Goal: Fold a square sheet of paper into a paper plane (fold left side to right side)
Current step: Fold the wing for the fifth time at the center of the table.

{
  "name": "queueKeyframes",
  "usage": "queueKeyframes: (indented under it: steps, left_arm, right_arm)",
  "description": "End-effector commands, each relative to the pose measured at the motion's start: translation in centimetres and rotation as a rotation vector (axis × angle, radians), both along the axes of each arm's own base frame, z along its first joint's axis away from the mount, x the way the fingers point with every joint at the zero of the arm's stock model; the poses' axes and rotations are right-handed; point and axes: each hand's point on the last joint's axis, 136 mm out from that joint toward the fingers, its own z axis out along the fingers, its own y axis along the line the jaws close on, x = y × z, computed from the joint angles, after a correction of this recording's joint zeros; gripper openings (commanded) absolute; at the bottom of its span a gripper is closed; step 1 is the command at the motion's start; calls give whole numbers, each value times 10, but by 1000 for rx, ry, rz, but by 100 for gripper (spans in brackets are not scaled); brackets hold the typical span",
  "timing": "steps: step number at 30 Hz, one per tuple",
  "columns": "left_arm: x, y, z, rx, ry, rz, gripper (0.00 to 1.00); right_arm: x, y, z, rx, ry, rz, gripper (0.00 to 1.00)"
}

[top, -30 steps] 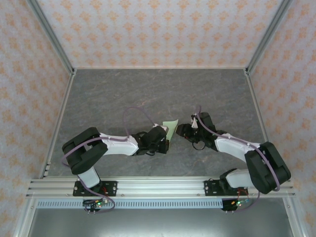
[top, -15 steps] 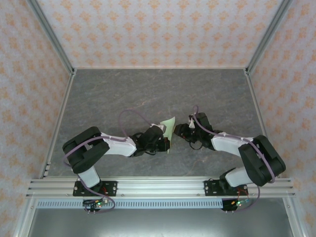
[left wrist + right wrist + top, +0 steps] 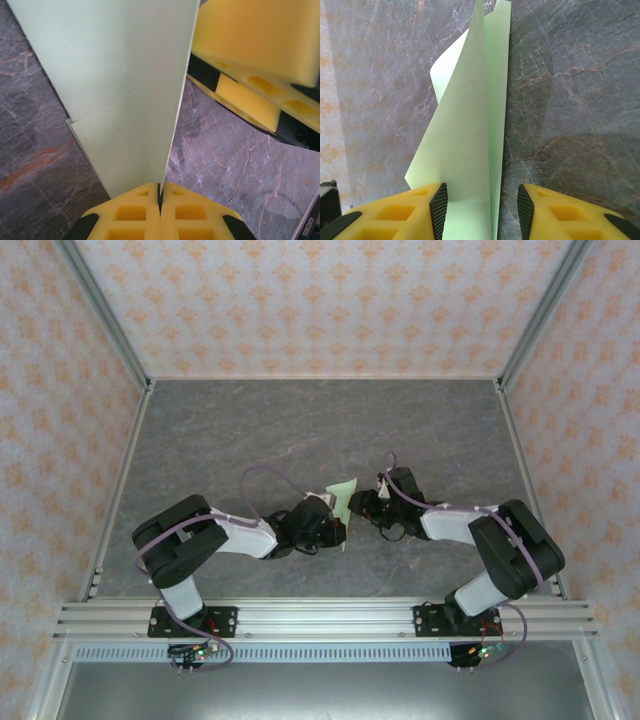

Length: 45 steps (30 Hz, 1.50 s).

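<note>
Left gripper (image 3: 161, 192): your yellow pads are pressed together on the bottom edge of the sheet of paper (image 3: 115, 75), a full pinch.
Right gripper (image 3: 479, 200): your pads stand apart with the sheet between them. Grey table (image 3: 250, 430) shows between the paper and one pad, so there is no clamp.
Sheet of paper: pale green, folded into overlapping layers, lying on the table.
Location: between your two wrists, just ahead of the arm bases, near the middle of the table's width.
</note>
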Motion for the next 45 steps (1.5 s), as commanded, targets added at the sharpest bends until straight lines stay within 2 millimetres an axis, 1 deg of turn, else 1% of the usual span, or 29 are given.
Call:
queueKeyframes:
  steps: [1, 7, 11, 16, 18, 26, 30, 36, 38, 40, 45]
  left_arm:
    - [2, 4, -7, -8, 9, 20, 0]
    - [1, 5, -10, -7, 15, 27, 0]
    - [0, 5, -14, -4, 26, 31, 2]
    - [0, 4, -14, -9, 26, 31, 8]
    - [1, 5, -13, -11, 25, 32, 9]
    - [1, 6, -2, -23, 3, 33, 17]
    - [2, 5, 6, -36, -10, 29, 22]
    - [1, 6, 12, -44, -21, 27, 27]
    - [2, 9, 16, -50, -27, 32, 29]
    - [4, 16, 20, -58, -28, 47, 31]
    - [15, 45, 31, -84, -21, 114, 36]
  right_arm:
    - [13, 13, 13, 45, -42, 11, 44]
    - [17, 19, 7, 45, -16, 12, 43]
    - [16, 17, -1, 23, 11, 0, 43]
    - [11, 10, -14, -20, 50, -11, 42]
    - [10, 10, -17, -23, 58, -8, 42]
    - [7, 8, -23, -39, 75, -7, 41]
    - [7, 8, -24, -43, 76, -3, 41]
    - [7, 9, -25, -45, 79, 2, 41]
    - [7, 9, -25, -47, 79, 3, 40]
    - [6, 8, -25, -49, 80, 3, 40]
    - [7, 9, -25, -49, 78, 9, 40]
